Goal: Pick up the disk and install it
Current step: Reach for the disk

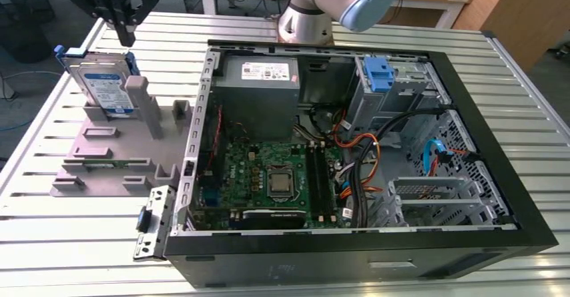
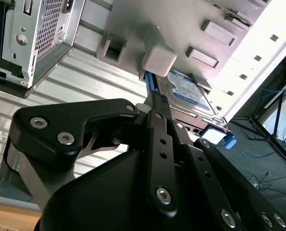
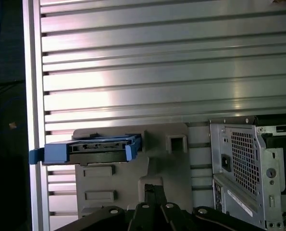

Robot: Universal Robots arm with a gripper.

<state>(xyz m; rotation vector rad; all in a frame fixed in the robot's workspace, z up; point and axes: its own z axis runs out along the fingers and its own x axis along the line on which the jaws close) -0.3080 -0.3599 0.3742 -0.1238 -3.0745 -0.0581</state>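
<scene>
Silver-grey rectangular disk (image 1: 105,87) with blue side rails stands upright in its holder, black gripper (image 1: 127,40) just above it.

Nearest in the exterior view, an open black tower computer case (image 1: 356,250) lies on its side on the slatted aluminium table (image 1: 53,243). Beside it, on the exterior view's left, sits a grey plastic fixture (image 1: 98,157). The disk stands on edge in a slot at the fixture's far end, white-and-blue label showing. The gripper hangs over its top edge, jaws pinched together on nothing. Behind the case rises the arm's silver base (image 1: 308,23).
</scene>
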